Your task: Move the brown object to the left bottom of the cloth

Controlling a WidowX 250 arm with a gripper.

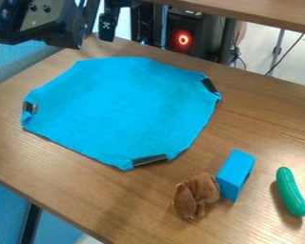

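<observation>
Looking like approach step: hand (88, 36) up top left, open and empty. Brown object (196, 193) on desk (266, 128), beside blue block (234, 174). Next: swing over, grasp clear of block, carry to left bottom of cloth (120, 107).

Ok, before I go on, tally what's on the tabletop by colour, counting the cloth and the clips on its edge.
Blue: 2, the cloth and the block
Brown: 1, the soft plush toy
Green: 1, the cucumber-shaped piece
Black: 3, the clips along the cloth's edge
Total: 7
</observation>
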